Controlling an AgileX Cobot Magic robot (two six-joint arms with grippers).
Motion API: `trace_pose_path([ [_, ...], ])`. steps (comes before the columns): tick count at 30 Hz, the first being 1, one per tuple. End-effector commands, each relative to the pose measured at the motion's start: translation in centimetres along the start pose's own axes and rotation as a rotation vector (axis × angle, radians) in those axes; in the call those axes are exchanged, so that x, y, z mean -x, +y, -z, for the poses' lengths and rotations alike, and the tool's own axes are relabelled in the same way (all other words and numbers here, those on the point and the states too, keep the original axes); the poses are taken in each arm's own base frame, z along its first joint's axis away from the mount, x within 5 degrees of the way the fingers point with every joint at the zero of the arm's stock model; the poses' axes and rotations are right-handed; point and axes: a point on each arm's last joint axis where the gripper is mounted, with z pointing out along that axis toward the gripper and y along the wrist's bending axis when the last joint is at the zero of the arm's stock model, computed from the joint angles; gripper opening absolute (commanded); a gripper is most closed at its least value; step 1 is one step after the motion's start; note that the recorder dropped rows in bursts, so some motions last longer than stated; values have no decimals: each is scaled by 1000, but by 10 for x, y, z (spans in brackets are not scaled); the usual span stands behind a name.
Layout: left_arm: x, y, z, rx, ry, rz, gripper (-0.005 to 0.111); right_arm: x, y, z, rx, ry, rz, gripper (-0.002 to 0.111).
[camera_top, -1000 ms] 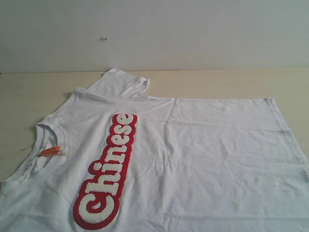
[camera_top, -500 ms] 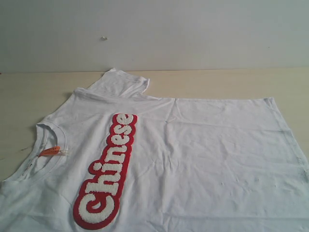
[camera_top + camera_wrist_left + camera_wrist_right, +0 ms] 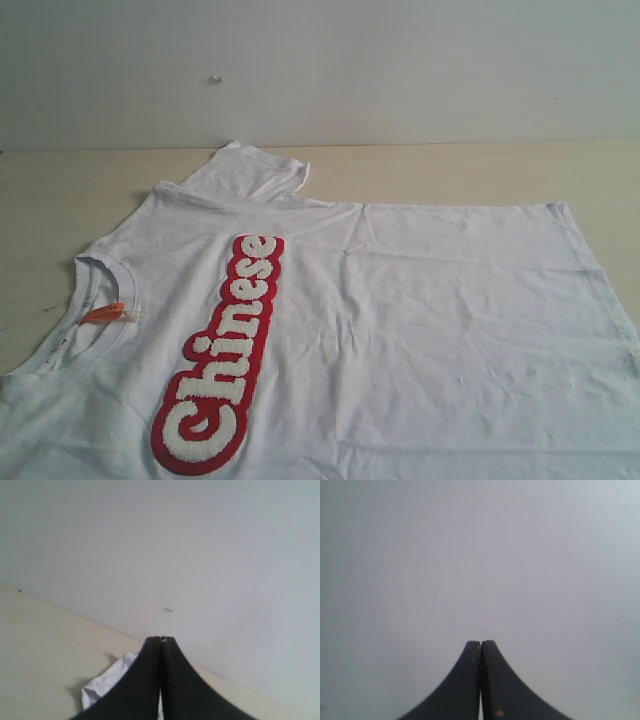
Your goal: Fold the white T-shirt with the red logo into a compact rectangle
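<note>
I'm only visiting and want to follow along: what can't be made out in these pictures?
- white T-shirt: its near side and second sleeve are cut off by the exterior view's bottom edge.
- orange neck tag: print too small to read, exterior view.
- left hand and right hand: outside the exterior view; wrist views show only shut tips.
- far sleeve: partly hidden behind the left hand, left wrist view.
- Right wrist view: only blank wall, no shirt.

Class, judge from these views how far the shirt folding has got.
Done: nothing; the T-shirt lies spread flat on the table, logo up, sleeve out. In hand: nothing; the left gripper and right gripper are shut and empty. Left: every fold.
</note>
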Motion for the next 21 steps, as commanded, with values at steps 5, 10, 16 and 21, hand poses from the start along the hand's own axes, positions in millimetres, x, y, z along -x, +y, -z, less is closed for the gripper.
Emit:
trace_pose_path([
  [5, 1, -1, 1, -12, -20, 90, 0, 4, -1, 1, 1, -56, -376, 0],
  [10, 6, -4, 1, -56, -68, 134, 0, 5, -1, 1, 2, -59, -375, 0],
  [16, 25, -20, 4, -186, -132, 150, 0, 38, 1, -7, 20, -128, -372, 0],
  [21, 61, -39, 10, -244, -217, 113, 0, 61, 2, -22, 23, -131, -369, 0],
])
